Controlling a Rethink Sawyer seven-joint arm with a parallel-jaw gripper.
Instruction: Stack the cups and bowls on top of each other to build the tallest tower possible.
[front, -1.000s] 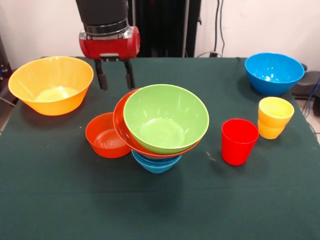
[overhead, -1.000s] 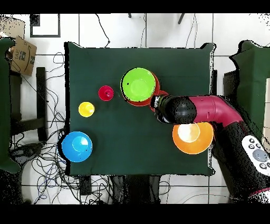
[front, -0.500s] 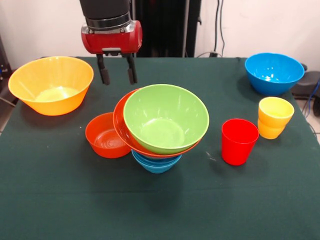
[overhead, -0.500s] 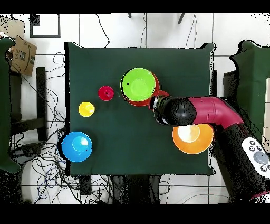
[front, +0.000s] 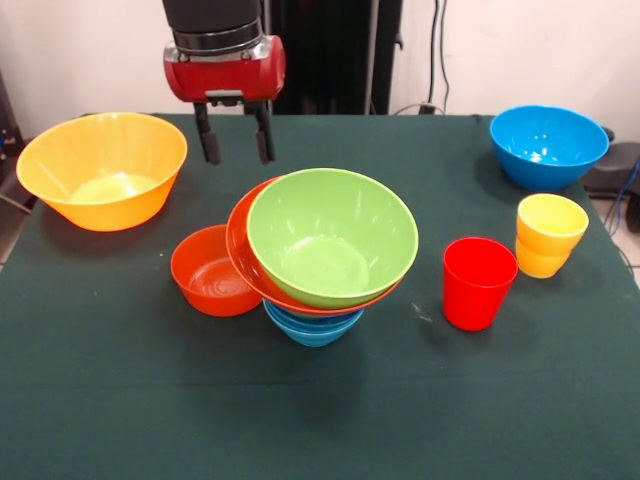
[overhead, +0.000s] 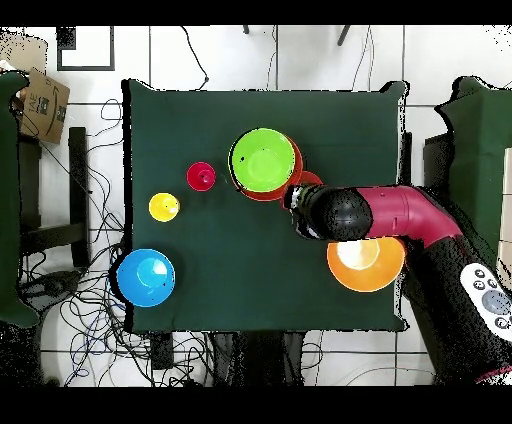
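The tower (front: 320, 255) stands mid-table: a green bowl (front: 332, 236) nested tilted in a red-orange bowl, on a small blue bowl (front: 312, 325). From above the green bowl (overhead: 262, 163) covers the pile. A small red-orange bowl (front: 212, 271) touches the tower's left side. The red cup (front: 478, 282) and yellow cup (front: 548, 234) stand upright to the right. My gripper (front: 236, 155) hangs open and empty above the table behind the small red-orange bowl. In the overhead view the arm (overhead: 340, 212) hides the gripper.
A large orange-yellow bowl (front: 103, 168) sits at the far left and a large blue bowl (front: 548, 145) at the far right. Overhead, the orange-yellow bowl (overhead: 365, 262) lies partly under the arm and the blue bowl (overhead: 146, 277) near a table corner.
The gripper has risen a little and shifted slightly right, still open. Bowls and cups have not moved.
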